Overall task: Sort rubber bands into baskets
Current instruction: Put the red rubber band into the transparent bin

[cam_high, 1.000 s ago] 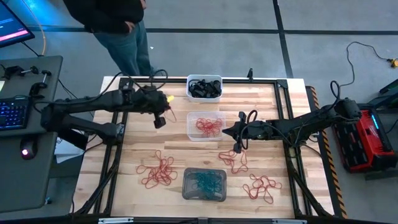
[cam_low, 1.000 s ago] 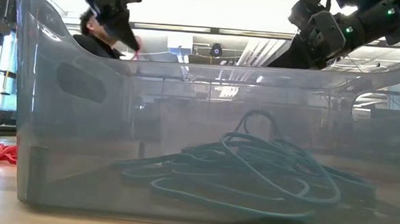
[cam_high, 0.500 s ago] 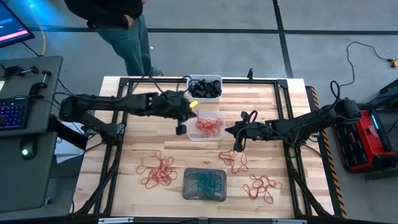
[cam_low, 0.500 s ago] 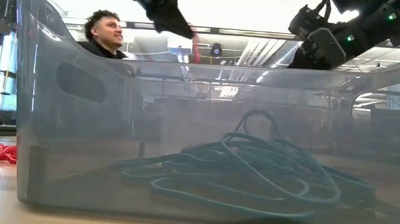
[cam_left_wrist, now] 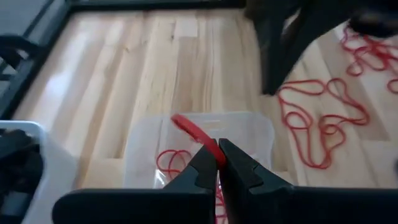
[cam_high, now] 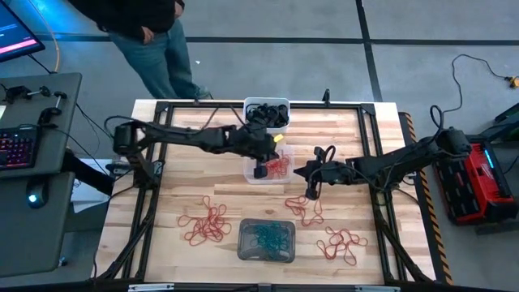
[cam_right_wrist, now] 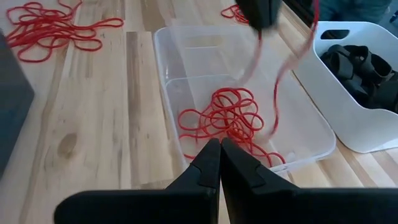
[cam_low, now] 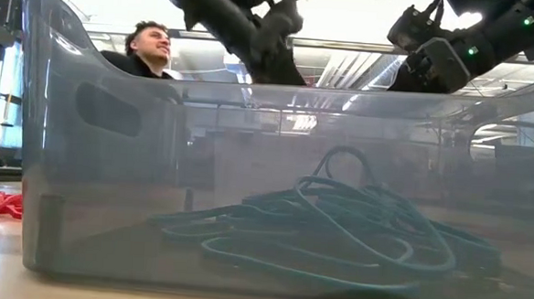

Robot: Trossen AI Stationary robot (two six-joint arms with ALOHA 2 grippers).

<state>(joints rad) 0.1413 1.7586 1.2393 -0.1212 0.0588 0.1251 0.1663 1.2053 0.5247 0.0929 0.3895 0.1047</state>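
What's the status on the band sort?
Left gripper shut on a red band, over the clear basket. Right gripper shut, empty, beside that basket. Nothing in the way.

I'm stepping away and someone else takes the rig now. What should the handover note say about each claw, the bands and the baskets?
Left claw: shut on a red rubber band, over the clear basket.
Right claw: shut, nothing seen in it, waiting just right of the clear basket.
Baskets: white one at the far edge holds black bands; the clear one in the middle holds red bands; the grey one at the near edge holds teal bands.
Left: release the held band; three red piles remain on the table: near left, centre, near right.
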